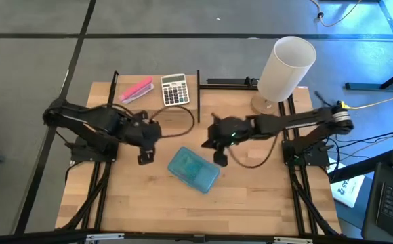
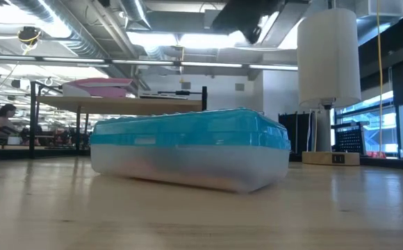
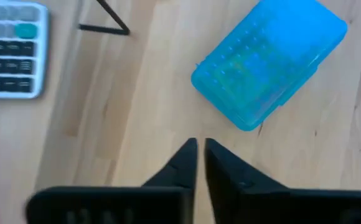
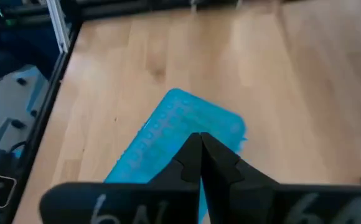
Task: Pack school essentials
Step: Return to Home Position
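Lying just toward 6 o'clock of the table's centre, the blue supply box (image 1: 194,169) shows its lid down on a frosted base only in the low view. The left gripper (image 1: 145,157) hovers at its 10 o'clock, the right gripper (image 1: 220,159) at 1 o'clock. The wrist views show both pincers narrow, holding nothing. The calculator (image 1: 175,89) sits at the table's 12 o'clock.

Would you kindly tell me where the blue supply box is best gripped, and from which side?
Probably across its narrow width at mid-length, coming straight down from above: the blue supply box lies flat, lid shut, skewed on the table, both long sides free.
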{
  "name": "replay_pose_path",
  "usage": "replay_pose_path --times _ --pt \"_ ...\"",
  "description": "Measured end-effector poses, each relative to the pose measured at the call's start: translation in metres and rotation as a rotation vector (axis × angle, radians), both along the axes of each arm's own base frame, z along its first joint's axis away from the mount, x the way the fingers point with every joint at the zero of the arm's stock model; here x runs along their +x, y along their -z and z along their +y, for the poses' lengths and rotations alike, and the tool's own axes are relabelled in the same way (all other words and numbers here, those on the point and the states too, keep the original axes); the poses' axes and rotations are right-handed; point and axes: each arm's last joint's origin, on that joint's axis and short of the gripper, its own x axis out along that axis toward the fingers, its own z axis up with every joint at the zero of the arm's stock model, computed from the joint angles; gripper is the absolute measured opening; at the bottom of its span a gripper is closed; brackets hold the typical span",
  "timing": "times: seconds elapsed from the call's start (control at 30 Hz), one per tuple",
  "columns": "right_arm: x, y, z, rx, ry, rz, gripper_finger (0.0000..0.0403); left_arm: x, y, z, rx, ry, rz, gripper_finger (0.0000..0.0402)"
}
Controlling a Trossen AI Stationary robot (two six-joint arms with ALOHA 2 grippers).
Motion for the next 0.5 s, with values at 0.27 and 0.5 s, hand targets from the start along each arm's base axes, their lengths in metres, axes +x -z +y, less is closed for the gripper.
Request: replay_pose_path --times 0.27,0.5 --pt "-0.043 -0.056 -0.022 -0.062 0.014 -0.168 0.0003 -0.056 -0.016 0.013 -0.004 -0.075 -0.209 0.0002" --pt "-0.071 -0.076 -0.038 -0.098 0.043 -0.191 0.0002 -0.100 0.012 0.018 -0.122 -0.094 -0.455 0.0001"
